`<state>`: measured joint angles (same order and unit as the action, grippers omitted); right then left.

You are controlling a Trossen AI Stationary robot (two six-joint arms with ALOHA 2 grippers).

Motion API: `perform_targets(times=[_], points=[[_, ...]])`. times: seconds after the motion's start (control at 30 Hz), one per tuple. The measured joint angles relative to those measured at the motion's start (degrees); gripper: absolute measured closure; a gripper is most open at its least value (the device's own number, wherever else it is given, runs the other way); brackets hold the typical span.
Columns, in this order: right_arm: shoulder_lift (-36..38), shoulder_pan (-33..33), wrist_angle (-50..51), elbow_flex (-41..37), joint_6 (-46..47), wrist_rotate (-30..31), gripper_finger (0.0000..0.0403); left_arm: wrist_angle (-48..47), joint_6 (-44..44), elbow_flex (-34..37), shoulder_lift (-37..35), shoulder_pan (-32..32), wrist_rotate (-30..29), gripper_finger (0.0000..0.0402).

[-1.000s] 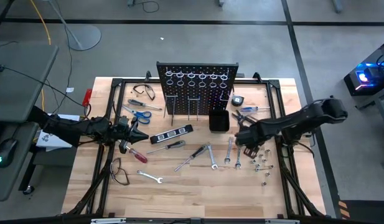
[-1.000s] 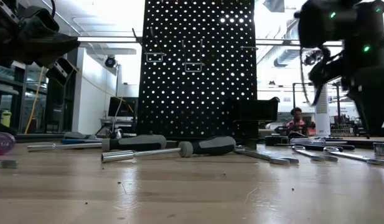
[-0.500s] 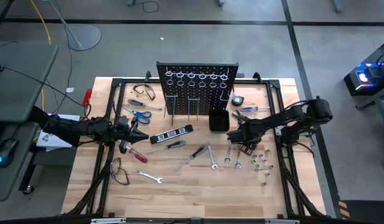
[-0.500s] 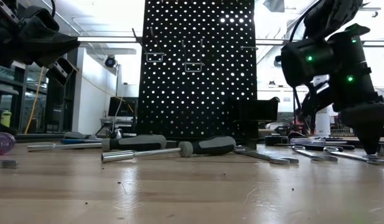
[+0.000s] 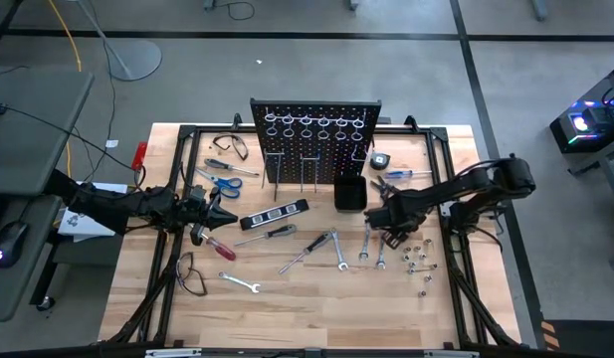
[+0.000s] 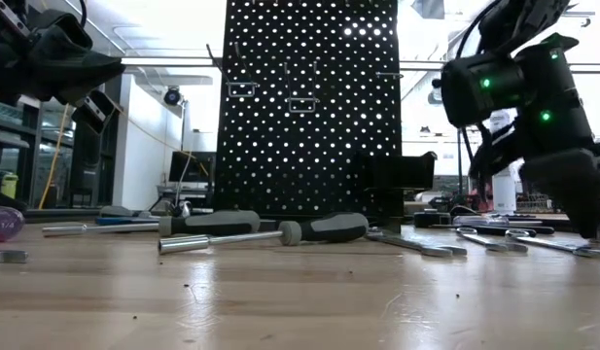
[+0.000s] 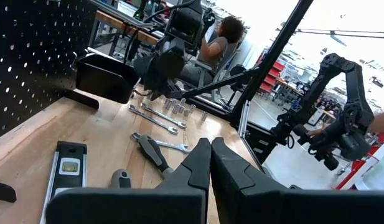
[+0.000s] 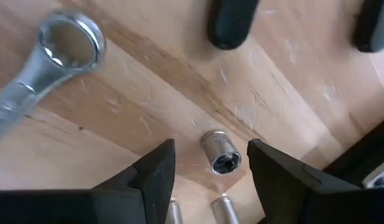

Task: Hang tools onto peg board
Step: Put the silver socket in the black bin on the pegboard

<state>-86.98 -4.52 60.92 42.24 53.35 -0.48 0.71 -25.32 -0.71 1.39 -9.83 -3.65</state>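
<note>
Right gripper (image 8: 210, 171) has its jaws spread, nothing held, hovering low over a small metal socket (image 8: 220, 151) that sits between the fingers, with a wrench (image 8: 51, 56) close by. Left gripper (image 5: 209, 211) is closed and empty, parked at the table's left side. Progress looks like basically zero: the peg board (image 5: 315, 134) hooks look bare, and the screwdrivers (image 5: 272, 233), scissors (image 5: 222, 182) and wrenches all lie on the table (image 5: 316, 308).

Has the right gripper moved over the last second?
Yes. In the low view the right gripper has come down a little toward the table and turned, jaws open around a silver socket.
</note>
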Motion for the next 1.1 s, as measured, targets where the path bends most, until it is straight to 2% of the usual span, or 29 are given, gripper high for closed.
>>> perform_targets(times=[0.17, 0.37, 0.6, 0.8, 1.1], points=[[5.6, 0.0, 1.9, -0.7, 7.0, 1.1, 0.0211, 0.0, 0.0, 0.0, 0.0, 0.0, 0.0, 0.0402], [14.3, 0.0, -3.1, -9.8, 20.2, -3.2, 0.0211, 0.0, 0.0, 0.0, 0.0, 0.0, 0.0, 0.0402], [22.4, 1.5, -7.4, -12.0, 27.3, 1.3, 0.0211, 0.0, 0.0, 0.0, 0.0, 0.0, 0.0, 0.0401], [21.3, 2.3, -6.9, -12.0, 27.7, 1.9, 0.0211, 0.1, 0.0, 0.0, 0.0, 0.0, 0.0, 0.0401], [15.6, 2.3, -10.4, -12.0, 27.7, 0.1, 0.0211, 0.1, 0.0, 0.0, 0.0, 0.0, 0.0, 0.0402]])
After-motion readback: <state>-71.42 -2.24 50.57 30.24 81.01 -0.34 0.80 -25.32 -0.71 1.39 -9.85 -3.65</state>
